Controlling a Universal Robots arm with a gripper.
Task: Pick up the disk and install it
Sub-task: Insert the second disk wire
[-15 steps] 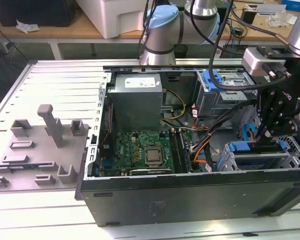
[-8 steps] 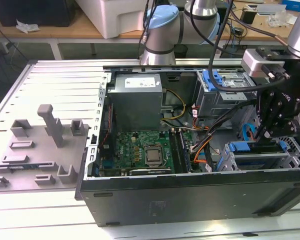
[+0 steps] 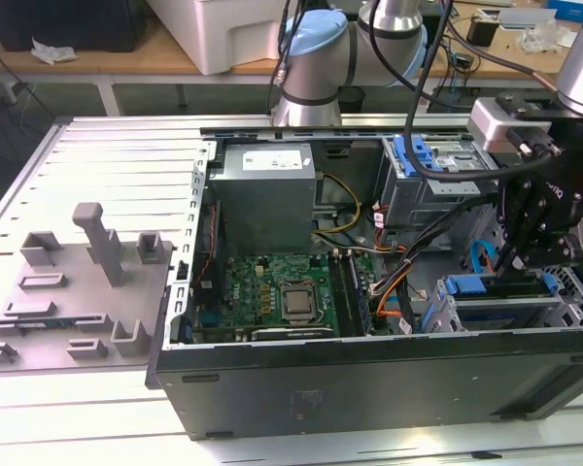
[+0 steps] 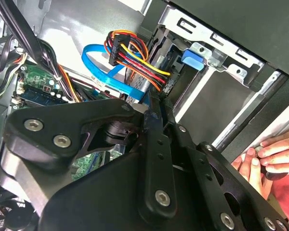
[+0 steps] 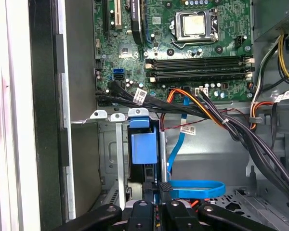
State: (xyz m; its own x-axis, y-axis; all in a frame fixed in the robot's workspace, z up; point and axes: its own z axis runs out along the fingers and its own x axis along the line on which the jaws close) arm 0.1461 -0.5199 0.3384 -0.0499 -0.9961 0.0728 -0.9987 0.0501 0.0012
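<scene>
Disk [image 5: 143, 149] in drive cage [image 3: 510, 311], gripper [image 5: 156, 188] above

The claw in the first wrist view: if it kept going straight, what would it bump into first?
Probably the disk standing in its metal bay. The claw sits right at the disk's near edge, though depth is hard to judge.

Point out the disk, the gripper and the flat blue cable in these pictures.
disk [image 5: 143, 150]: first wrist view, on its blue carrier frame in the bay.
gripper [image 5: 157, 188]: first wrist view, midway between its fingertips at the disk's edge.
flat blue cable [image 5: 195, 188]: first wrist view, on its looped middle.
</scene>
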